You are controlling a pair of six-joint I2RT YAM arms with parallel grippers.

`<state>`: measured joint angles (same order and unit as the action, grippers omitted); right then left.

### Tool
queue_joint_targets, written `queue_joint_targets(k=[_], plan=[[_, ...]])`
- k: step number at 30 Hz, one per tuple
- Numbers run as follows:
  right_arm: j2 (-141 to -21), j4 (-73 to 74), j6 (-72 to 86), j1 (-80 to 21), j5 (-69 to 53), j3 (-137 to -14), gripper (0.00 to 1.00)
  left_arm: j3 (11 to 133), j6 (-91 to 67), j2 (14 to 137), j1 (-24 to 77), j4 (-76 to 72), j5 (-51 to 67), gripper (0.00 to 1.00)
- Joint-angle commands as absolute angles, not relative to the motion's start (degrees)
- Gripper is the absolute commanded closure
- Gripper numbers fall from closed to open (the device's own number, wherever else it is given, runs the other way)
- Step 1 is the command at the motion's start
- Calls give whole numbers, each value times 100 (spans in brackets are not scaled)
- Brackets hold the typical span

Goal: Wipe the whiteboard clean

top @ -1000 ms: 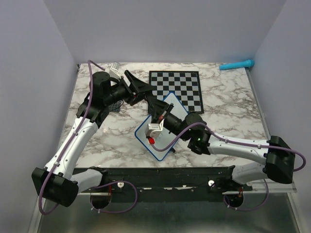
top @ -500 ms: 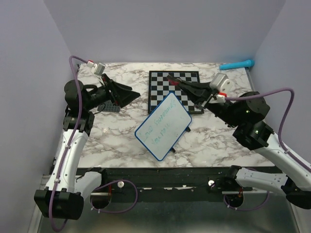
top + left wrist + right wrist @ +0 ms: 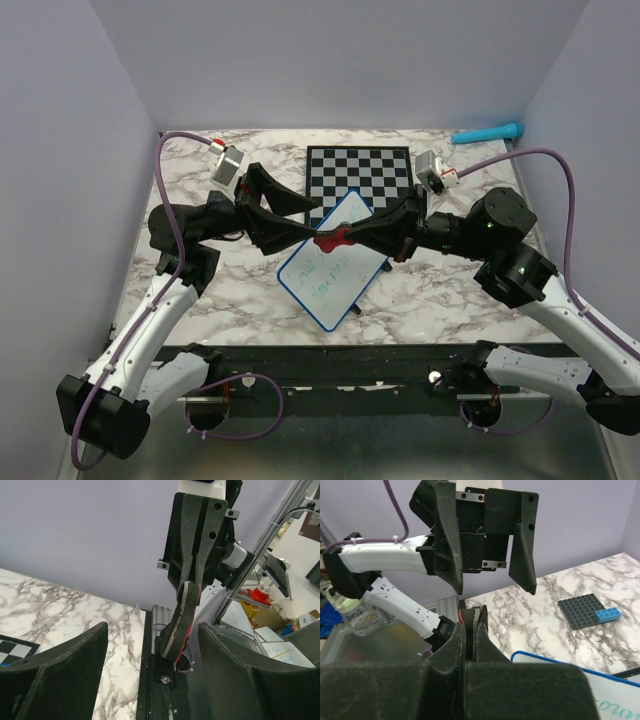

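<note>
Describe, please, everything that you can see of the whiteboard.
The whiteboard is a small flat white rectangle with a thin blue rim and rounded corners, bearing two lines of teal handwriting, not yet erased. It sits propped up and diagonal on the marble table, its far corner over the chessboard. The left end effector and right end effector meet above its far half, apparently without touching it.

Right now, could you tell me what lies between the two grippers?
A thin red-edged piece, pinched by the right gripper, pointing at the open left gripper; the top view shows it.

The whiteboard [image 3: 325, 282] is white with blue rim and teal writing, the chessboard [image 3: 365, 170] black-and-white checkered, the table [image 3: 470, 280] grey-veined marble.
</note>
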<state>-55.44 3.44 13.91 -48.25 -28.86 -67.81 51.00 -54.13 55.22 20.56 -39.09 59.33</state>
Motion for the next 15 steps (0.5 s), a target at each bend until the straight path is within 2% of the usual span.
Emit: queue_joint_targets(k=[1,15], plan=[[-5467,105,2030,-4790,-3349,-6706,99,5133,-5713,5581,2214,-4544,5845,23],[-5458,53,2215,-4746,-3226,-6768,99,4632,-6091,5414,2698,-4782,5695,24]])
